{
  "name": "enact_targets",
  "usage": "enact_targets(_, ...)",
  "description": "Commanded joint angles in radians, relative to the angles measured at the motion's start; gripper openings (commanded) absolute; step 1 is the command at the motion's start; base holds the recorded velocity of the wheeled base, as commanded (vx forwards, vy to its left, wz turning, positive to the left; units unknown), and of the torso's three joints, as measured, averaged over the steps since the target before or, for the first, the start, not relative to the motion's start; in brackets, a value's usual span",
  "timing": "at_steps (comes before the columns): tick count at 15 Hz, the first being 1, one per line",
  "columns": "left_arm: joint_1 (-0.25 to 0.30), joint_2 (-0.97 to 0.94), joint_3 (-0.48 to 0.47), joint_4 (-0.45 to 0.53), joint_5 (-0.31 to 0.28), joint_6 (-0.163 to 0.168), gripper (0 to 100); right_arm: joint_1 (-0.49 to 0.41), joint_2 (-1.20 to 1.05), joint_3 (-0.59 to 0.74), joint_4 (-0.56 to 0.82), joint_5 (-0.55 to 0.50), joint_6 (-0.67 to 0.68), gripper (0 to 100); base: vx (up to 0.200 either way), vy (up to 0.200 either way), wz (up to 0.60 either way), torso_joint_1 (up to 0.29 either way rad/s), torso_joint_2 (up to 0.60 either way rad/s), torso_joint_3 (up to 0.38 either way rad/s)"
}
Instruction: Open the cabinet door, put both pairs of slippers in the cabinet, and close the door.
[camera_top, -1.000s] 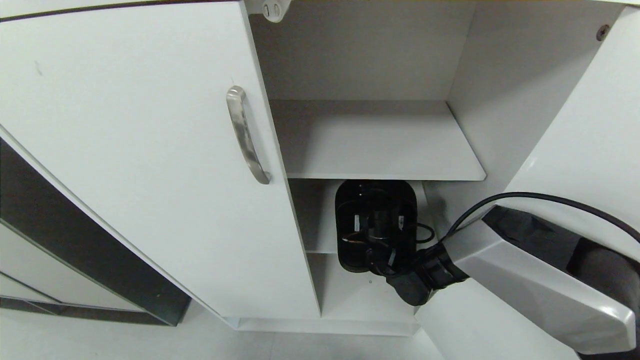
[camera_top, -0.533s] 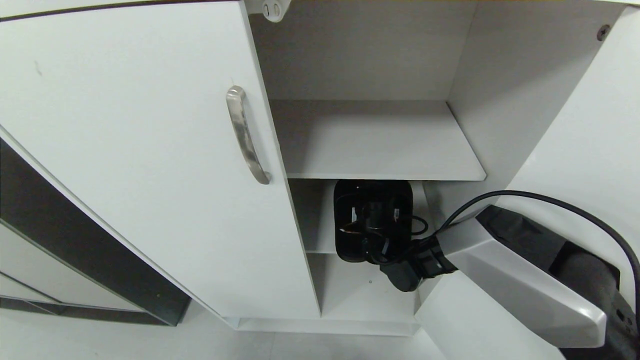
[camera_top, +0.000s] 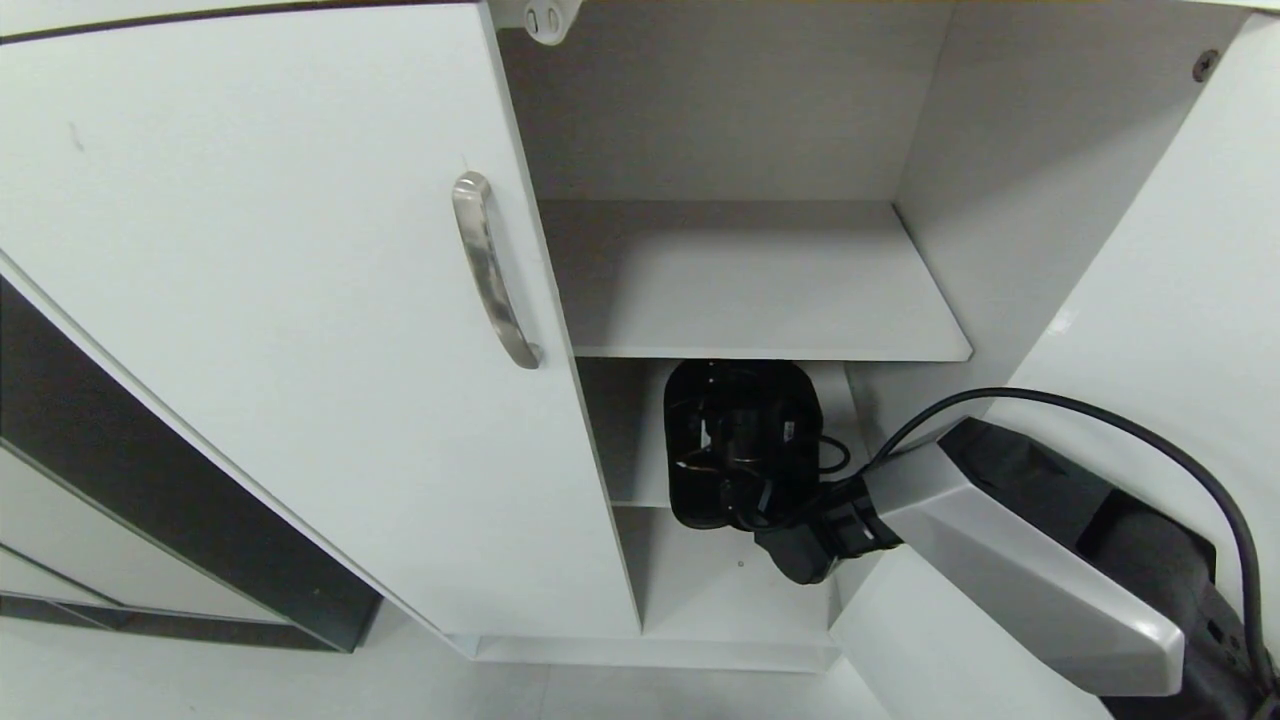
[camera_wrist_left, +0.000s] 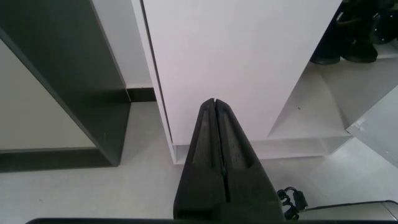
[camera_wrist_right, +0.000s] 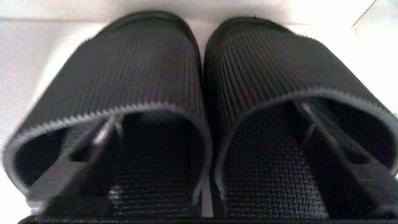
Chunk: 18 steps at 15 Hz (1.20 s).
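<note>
Change over the last second: the right arm has moved leftward and further into the cabinet, and the black slippers (camera_top: 700, 495) have gone with it, a little deeper under the upper shelf (camera_top: 750, 290). Judgement: the first pair is almost placed. Backing the arm out, the other pair and closing the door remain.

Left to right:
- Left gripper (camera_wrist_left: 214, 102): fingers pressed together, holding nothing. It hangs outside the cabinet in front of the closed left door (camera_top: 250, 300), above the floor.
- Handle (camera_top: 490, 270) on that door: untouched.
- Slippers: side by side and touching, toes pointing inward, on the middle shelf (camera_top: 640, 470). They sit about midway along its front edge, heels slightly over it.
- Right gripper (camera_top: 748, 450): spread wide and pushed in from the heel side. One of the fingers (camera_wrist_right: 81, 158) lies under each strap, so the pair's touching inner walls stand between them. No pinch on the straps or walls is visible, so it reads as released rather than clamped.
- Open right door (camera_top: 1180, 300): swung out beside the right arm
</note>
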<state>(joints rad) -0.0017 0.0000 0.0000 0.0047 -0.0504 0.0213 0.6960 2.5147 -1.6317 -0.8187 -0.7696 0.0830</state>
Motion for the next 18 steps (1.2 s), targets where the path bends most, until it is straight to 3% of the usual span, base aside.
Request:
enact_targets(1,0.000,0.002,0.000,0.000,0.000,0.000,0,0.004,-0.011,0.027,-0.005,0.000,0.001,100,0.000,0.000,0.00,0.000,0.00,0.000)
enact_targets(4,0.000,0.002,0.000,0.000,0.000,0.000,0,0.023,-0.068,0.101,-0.007,-0.008,0.000,100,0.000,0.000,0.00,0.000,0.00,0.000)
enact_targets(13,0.000,0.002,0.000,0.000,-0.002,0.002,0,0.135,-0.320,0.621,-0.255,-0.010,-0.012,100,0.000,0.000,0.00,0.000,0.00,0.000)
enact_targets(18,0.000,0.002,0.000,0.000,-0.002,0.002,0,0.143,-0.352,0.694,-0.330,-0.010,-0.052,100,0.000,0.000,0.00,0.000,0.00,0.000)
